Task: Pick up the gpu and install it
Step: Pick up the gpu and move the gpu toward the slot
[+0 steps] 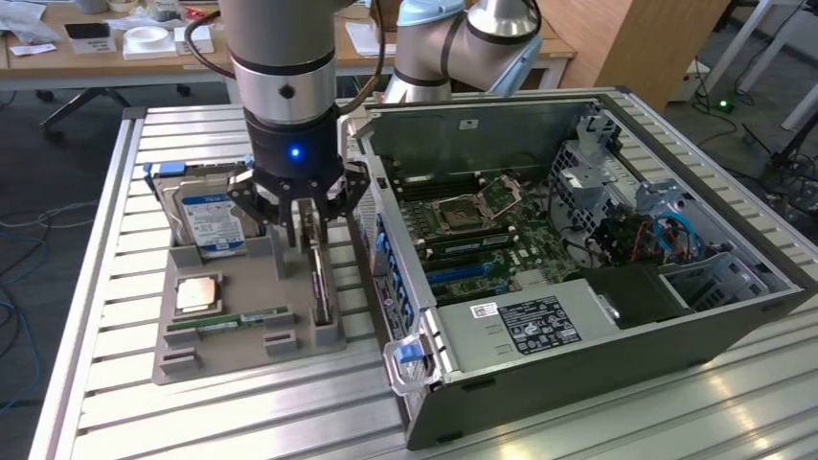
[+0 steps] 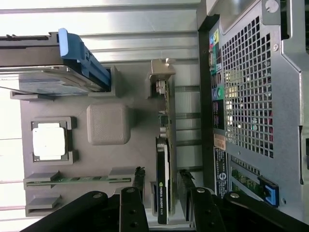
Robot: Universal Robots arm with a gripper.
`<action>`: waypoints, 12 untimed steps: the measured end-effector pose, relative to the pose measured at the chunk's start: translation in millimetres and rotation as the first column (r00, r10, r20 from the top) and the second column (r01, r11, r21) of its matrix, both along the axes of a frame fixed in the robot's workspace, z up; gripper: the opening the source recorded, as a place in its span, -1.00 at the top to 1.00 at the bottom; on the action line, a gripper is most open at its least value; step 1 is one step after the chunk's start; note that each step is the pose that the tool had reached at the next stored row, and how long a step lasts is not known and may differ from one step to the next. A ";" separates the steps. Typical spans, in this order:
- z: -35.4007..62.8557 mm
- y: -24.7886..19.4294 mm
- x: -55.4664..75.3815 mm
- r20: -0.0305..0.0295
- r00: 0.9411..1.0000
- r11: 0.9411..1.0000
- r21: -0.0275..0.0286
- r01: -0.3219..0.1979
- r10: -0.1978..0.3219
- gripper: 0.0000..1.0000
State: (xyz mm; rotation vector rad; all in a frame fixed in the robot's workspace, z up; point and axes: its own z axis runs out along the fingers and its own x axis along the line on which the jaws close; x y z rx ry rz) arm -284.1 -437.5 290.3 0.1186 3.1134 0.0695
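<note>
As the pincer (image 2: 161, 173) gapes, it straddles the upright gpu (image 2: 162, 200).

gpu (image 2: 162, 169): glossy black face | tray (image 2: 96, 159): matt grey plastic | table (image 1: 115, 307): ribbed shiny metal

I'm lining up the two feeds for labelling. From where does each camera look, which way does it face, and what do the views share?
Exterior view: off the arm, high up, angled down on the tray, gpu and open computer case; the arm and its open gripper show, over the gpu.
Wrist view: on the wrist, facing down along the fingers, which straddle the edge-standing gpu.
Shared: gpu, tray, hard drive, computer case.
</note>
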 end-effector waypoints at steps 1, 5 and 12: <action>-1.8 0.0 0.0 0.000 1.000 1.000 0.000 0.000 0.000 0.17; -6.9 0.0 -0.1 0.000 1.000 1.000 0.000 0.000 0.000 0.17; -7.1 -3.2 1.9 0.000 1.000 1.000 0.000 0.000 0.000 0.17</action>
